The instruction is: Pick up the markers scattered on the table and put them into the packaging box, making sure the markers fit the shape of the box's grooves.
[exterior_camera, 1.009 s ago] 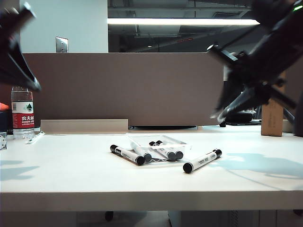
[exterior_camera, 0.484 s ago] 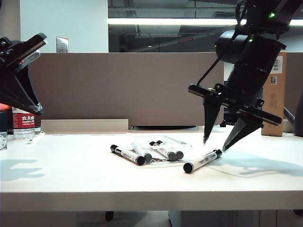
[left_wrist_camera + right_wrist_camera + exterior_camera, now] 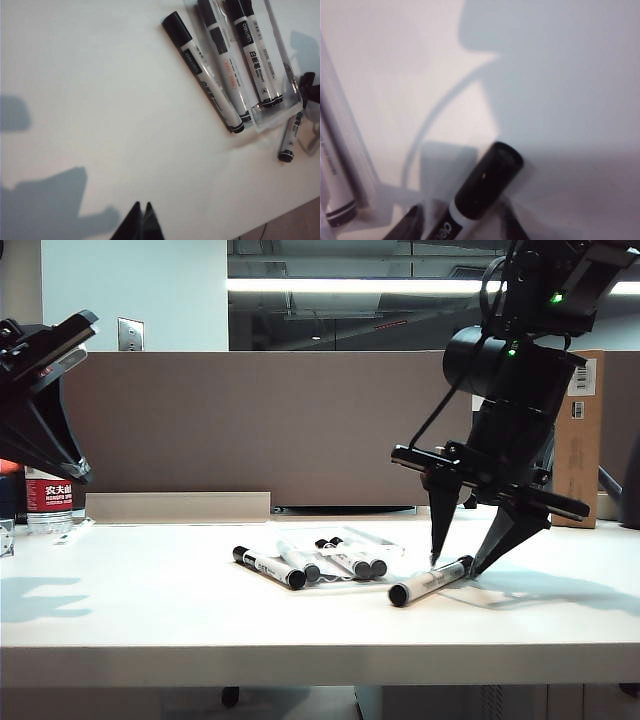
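Markers, short grey-white plastic barrels with black caps: one (image 3: 428, 581) lies loose on the white desk (image 3: 150, 610), the right pincer (image 3: 466, 560) spread wide astride its end. It looks light, stiff and slick, best taken mid-barrel. The left pincer (image 3: 140, 222) hangs high at the left, tips together, holding nothing.

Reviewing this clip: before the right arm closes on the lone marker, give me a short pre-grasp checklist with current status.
1. Right tool open: ok.
2. Its fingers straddle the lone white-barrelled, black-capped marker: ok.
3. Marker lies flat on the white table, apart from the others: ok.
4. Clear plastic packaging box has a free groove: cannot tell.
5. Left tool shut and away from the markers: ok.
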